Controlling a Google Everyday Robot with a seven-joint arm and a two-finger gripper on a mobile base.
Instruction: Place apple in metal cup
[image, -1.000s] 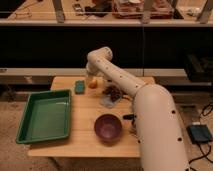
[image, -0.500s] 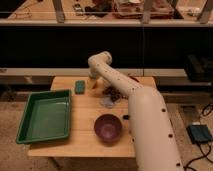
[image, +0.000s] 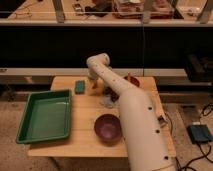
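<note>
The apple (image: 94, 85) is a small yellow-orange fruit at the far side of the wooden table (image: 82, 131), just right of the green sponge (image: 79, 87). My gripper (image: 93, 79) hangs from the bent white arm (image: 131, 117) directly above the apple, very close to it or touching it. A dark, partly shiny object (image: 108, 92) beside the arm may be the metal cup; the arm hides most of it.
A green tray (image: 45, 115) fills the table's left side. A purple bowl (image: 108, 127) stands near the front edge. An orange-red bowl (image: 133, 80) sits at the far right. A pale blue-grey object (image: 107, 102) lies by the arm. Dark shelving stands behind the table.
The arm's wrist end has swung a little left and come down over the apple. The apple and the other objects have not moved.
</note>
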